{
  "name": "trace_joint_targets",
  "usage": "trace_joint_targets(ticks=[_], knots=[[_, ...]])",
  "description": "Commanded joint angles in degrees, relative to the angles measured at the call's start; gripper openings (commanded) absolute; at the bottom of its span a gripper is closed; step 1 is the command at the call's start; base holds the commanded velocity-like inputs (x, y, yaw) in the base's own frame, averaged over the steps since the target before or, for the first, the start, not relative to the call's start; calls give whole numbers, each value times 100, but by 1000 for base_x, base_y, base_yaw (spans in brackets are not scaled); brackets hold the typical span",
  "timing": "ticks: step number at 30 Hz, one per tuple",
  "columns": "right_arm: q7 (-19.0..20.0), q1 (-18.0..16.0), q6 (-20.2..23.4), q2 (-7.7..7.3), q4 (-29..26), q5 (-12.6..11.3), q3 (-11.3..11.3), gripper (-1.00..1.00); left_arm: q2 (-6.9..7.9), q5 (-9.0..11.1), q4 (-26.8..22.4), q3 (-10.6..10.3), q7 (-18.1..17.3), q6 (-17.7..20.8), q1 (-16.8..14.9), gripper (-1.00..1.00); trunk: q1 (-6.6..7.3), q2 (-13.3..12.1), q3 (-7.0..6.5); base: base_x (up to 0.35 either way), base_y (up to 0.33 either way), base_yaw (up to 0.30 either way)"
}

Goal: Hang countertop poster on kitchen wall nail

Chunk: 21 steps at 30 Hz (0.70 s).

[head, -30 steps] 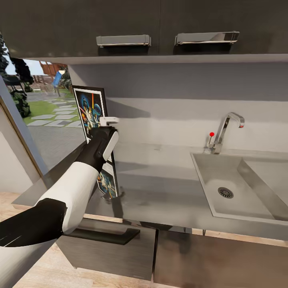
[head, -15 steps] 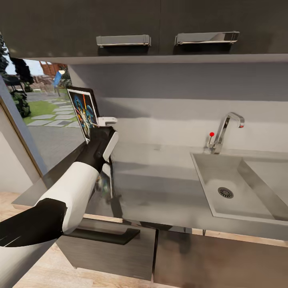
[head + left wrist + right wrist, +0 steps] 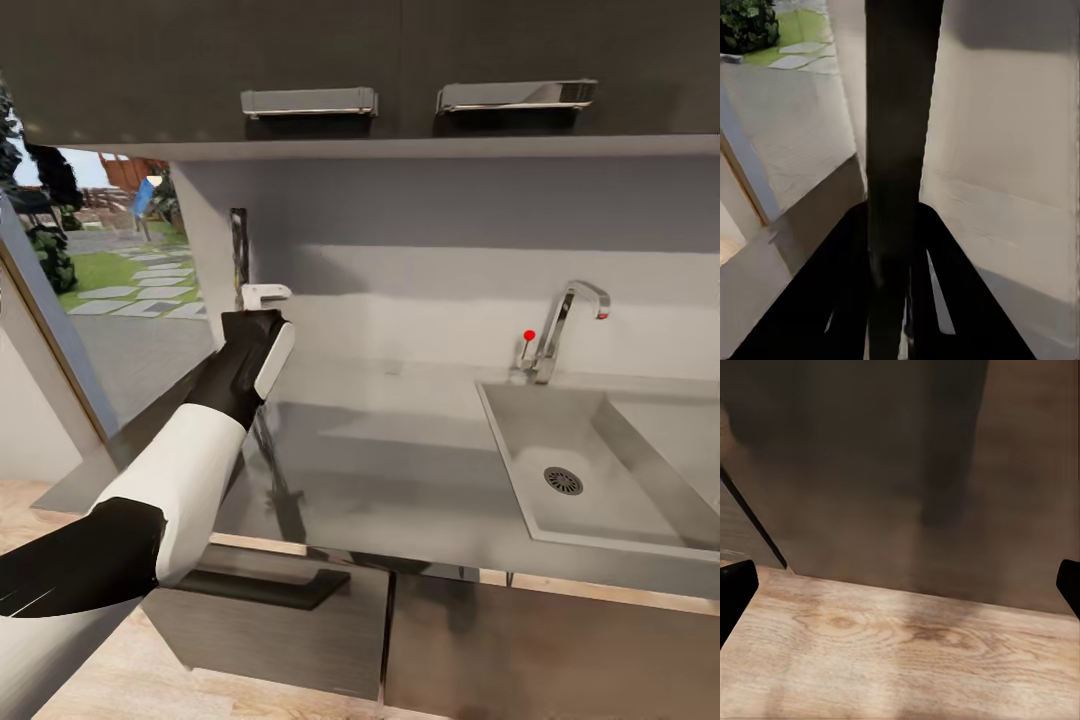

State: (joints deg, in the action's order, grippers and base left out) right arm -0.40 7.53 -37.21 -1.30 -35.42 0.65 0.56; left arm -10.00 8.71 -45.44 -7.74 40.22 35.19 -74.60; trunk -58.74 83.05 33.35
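Observation:
The poster (image 3: 238, 250) stands upright over the left end of the kitchen countertop (image 3: 400, 450), turned edge-on to the head camera, so I see just a thin dark strip. My left gripper (image 3: 262, 295) is shut on it. In the left wrist view the poster's dark edge (image 3: 900, 150) runs straight between the two black fingers (image 3: 832, 285), which press on it from both sides. My right gripper (image 3: 900, 592) is open, its black fingertips (image 3: 735, 592) far apart over a wooden floor.
An inset sink (image 3: 590, 470) with a chrome tap (image 3: 565, 325) lies at the right of the counter. Dark upper cabinets (image 3: 400, 60) hang overhead. A large window (image 3: 100, 280) onto a garden is at the left. Dark drawer fronts (image 3: 270, 610) sit below the counter.
The poster has turned in my left gripper from facing the camera to edge-on, so its picture no longer shows. The left arm has stayed almost in place.

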Motion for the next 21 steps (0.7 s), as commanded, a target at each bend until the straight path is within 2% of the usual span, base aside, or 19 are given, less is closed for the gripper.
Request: trace_joint_targets(ticks=[1,9,10,21], knots=[[-4,3,-5,-2,-9,5,5,100,0,23,-31,-9,47,29,-4,-100,1,3,5,-158,0,0],[-4,3,-3,-1,-9,5,5,100,0,20,-133,-5,47,31,-5,-100,1,3,5,-178,0,0],[-4,3,-5,-2,-9,5,5,100,15,24,-408,1,43,40,-3,-100,1,3,5,-137,0,0],[-4,3,-6,0,-9,5,6,100,24,25,-467,1,39,49,-2,-100,1,3,5,-150,0,0]])
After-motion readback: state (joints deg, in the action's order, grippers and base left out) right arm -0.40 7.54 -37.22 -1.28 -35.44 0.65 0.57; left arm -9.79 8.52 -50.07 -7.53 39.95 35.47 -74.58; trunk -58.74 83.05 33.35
